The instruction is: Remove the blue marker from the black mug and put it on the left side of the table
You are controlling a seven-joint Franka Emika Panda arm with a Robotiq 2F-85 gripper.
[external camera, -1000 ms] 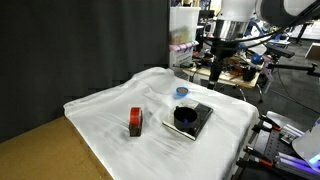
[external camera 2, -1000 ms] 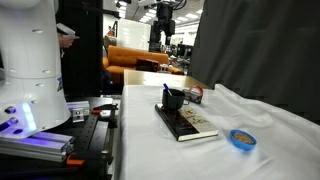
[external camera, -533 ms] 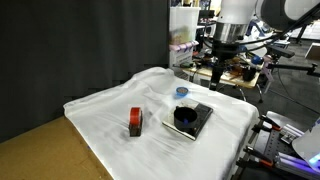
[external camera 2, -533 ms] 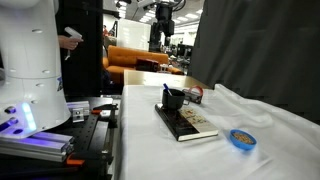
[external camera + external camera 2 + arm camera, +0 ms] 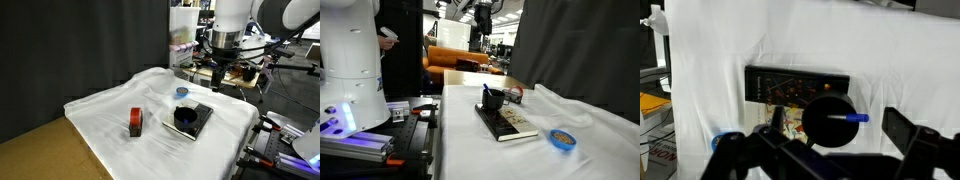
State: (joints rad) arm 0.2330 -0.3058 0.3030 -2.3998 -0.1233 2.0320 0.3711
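A: Where is the blue marker (image 5: 850, 118)?
B: In the black mug (image 5: 820, 128), lower centre of your wrist view, on the book.
A: And your gripper (image 5: 218, 78)?
B: Jaws wide, empty, upper right, well apart from the mug.

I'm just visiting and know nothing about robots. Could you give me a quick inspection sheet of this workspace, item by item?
Surface: table draped in wrinkled white cloth, one wooden corner bare.
Job's things: black mug stands on a black-and-cream book; blue marker sits inside it, leaning on the rim.
Clutter: red tape dispenser and small blue bowl on the cloth.
Tool: tool open, holding nothing, high above the table.
Cables: dark cables hang beside the tool.
Surroundings: black curtain; orange couch further back.
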